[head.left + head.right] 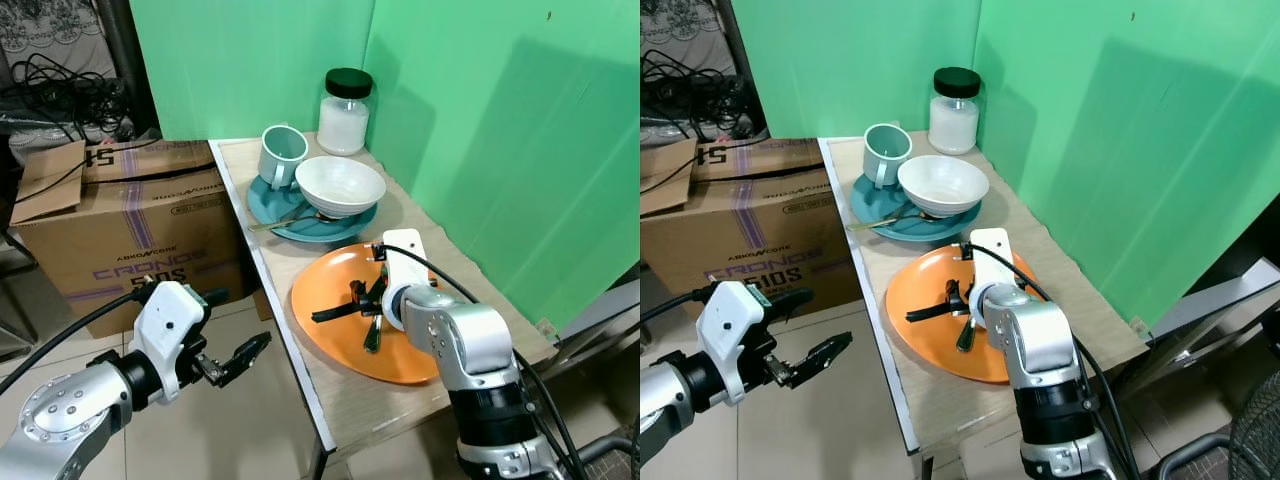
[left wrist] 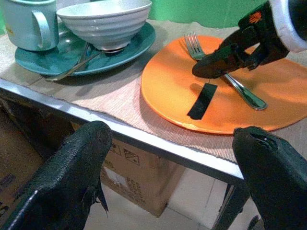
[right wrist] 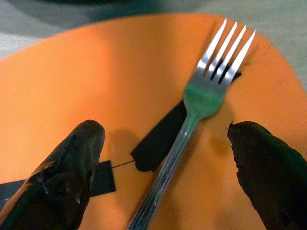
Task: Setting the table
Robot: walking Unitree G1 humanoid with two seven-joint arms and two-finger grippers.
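Right gripper [image 1: 347, 312] spread wide just above the orange plate [image 1: 330, 275], grasping nothing, one black finger on each side of the fork [image 3: 192, 115]. Fork flat on the plate directly between and under those fingers [image 3: 62, 177], prongs pointing away from the wrist, handle running back toward it. Strips of black tape [image 3: 160, 136] stuck to the plate beneath the fork, close by the fingertips.

Beyond the right gripper, farther along the bench [image 1: 330, 400]: a teal plate [image 1: 268, 205] bearing a white bowl [image 1: 340, 183], a pale green mug [image 1: 280, 155] and a spoon [image 2: 72, 67] resting beside the bowl. Past those, near the green backdrop [image 1: 480, 120], a glass jar [image 1: 344, 112] with a black lid and white contents. Orange plate just beside the teal plate, apart from it.

Left gripper [image 1: 232, 360] off the bench edge, over the tiled floor [image 1: 250, 430], fingers apart, holding nothing, aimed toward the bench side. Seen from its wrist, the bench edge, both plates and the right gripper ahead of its own fingers [image 2: 67, 177]. Behind and beside the left gripper, a cardboard box [image 1: 130, 220] on the floor against the bench, with black cables [image 1: 60, 90] heaped past it.
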